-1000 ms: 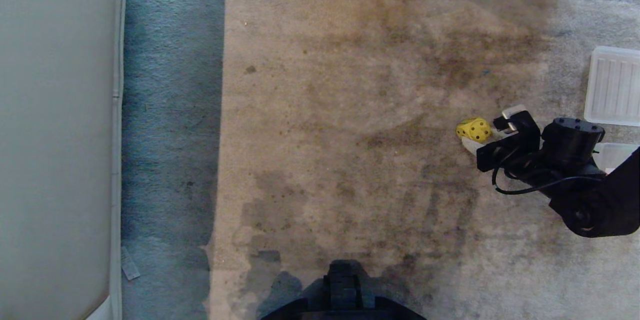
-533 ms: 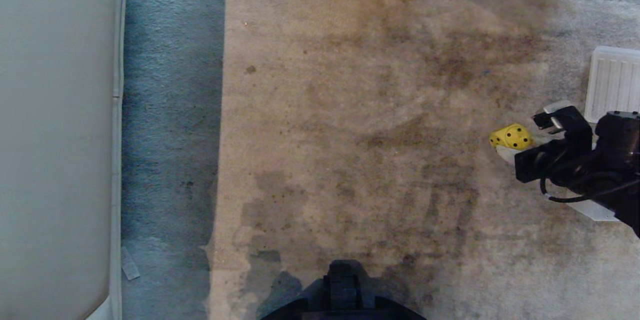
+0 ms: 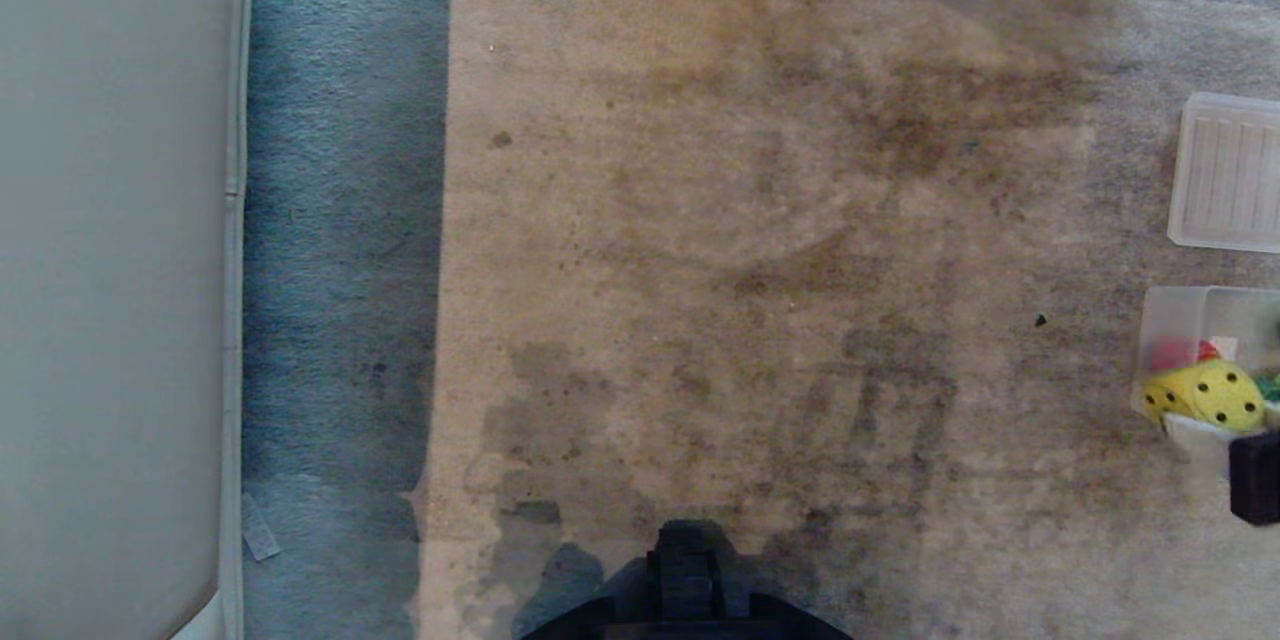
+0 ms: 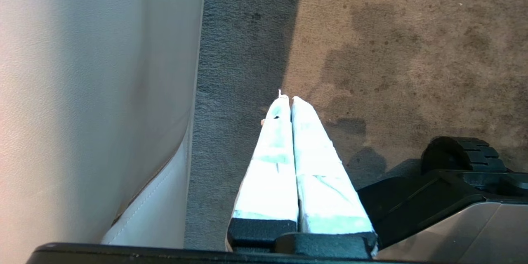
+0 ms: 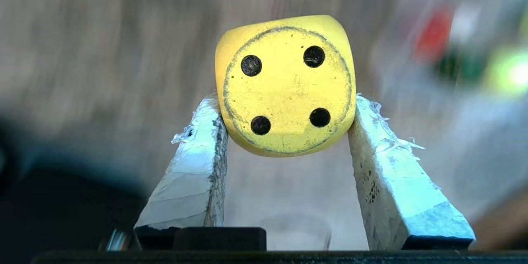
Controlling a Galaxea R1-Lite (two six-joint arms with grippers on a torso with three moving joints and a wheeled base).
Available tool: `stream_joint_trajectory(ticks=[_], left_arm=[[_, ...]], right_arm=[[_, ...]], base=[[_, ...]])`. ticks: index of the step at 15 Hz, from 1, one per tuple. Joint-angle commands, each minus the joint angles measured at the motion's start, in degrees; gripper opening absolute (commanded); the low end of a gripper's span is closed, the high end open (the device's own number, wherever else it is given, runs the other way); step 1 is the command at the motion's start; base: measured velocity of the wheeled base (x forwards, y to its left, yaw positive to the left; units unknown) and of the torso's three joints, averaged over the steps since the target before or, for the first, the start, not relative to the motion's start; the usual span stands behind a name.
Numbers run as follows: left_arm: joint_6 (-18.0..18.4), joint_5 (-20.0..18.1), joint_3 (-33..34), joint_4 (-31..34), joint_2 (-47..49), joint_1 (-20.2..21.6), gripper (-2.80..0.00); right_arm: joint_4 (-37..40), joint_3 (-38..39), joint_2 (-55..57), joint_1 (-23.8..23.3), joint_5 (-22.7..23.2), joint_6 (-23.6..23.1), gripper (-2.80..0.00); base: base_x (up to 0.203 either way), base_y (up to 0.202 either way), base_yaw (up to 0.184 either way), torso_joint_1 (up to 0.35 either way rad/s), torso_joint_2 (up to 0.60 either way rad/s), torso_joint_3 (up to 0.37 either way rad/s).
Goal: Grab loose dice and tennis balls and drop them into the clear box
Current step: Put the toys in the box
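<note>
A yellow die (image 5: pixel 284 86) with black pips sits clamped between the white padded fingers of my right gripper (image 5: pixel 286 109). In the head view that yellow die (image 3: pixel 1205 395) hangs at the far right edge, overlapping the near corner of the clear box (image 3: pixel 1165 315). One white finger (image 3: pixel 1195 432) shows just under it. Inside the box a red die (image 3: pixel 1170 352) shows through the frosted wall, with a bit of green beside it. No tennis balls show clearly. My left gripper (image 4: pixel 287 99) is shut and empty, parked high over the carpet.
A flat ribbed translucent lid (image 3: pixel 1228 170) lies on the carpet just beyond the box. A pale upholstered piece of furniture (image 3: pixel 110 270) runs along the left side. My black base (image 3: pixel 685 580) shows at the near edge. The carpet is stained.
My right arm has swung right and nearer with the yellow die, from over the open carpet to beside the clear box. Most of the arm has left the head view. The left arm is still.
</note>
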Motion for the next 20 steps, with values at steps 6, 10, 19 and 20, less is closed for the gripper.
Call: stream_joint_trajectory(ticks=[6,10,19,20], left_arm=[[0.0,0.0,0.0,0.0,0.0,0.0,-2.8],[0.0,0.0,0.1,0.0,0.0,0.0,-2.8],[0.0,0.0,0.1,0.0,0.0,0.0,-2.8],[0.0,0.0,0.0,0.0,0.0,-0.1,-2.8]], right_arm=[[20.8,14.4,-41.7,0.9,-0.4,3.4,-2.8],[21.5,18.3,-45.1,5.0,0.1,5.4,-2.8],[22.2,18.2,-60.6,8.9,1.1,6.0,-2.8],[22.2,18.2,-60.6,8.9,1.1,6.0,-2.8]], base=[[0.0,0.0,0.0,0.0,0.0,0.0],[0.0,0.0,0.0,0.0,0.0,0.0],[0.0,0.0,0.0,0.0,0.0,0.0],[0.0,0.0,0.0,0.0,0.0,0.0]])
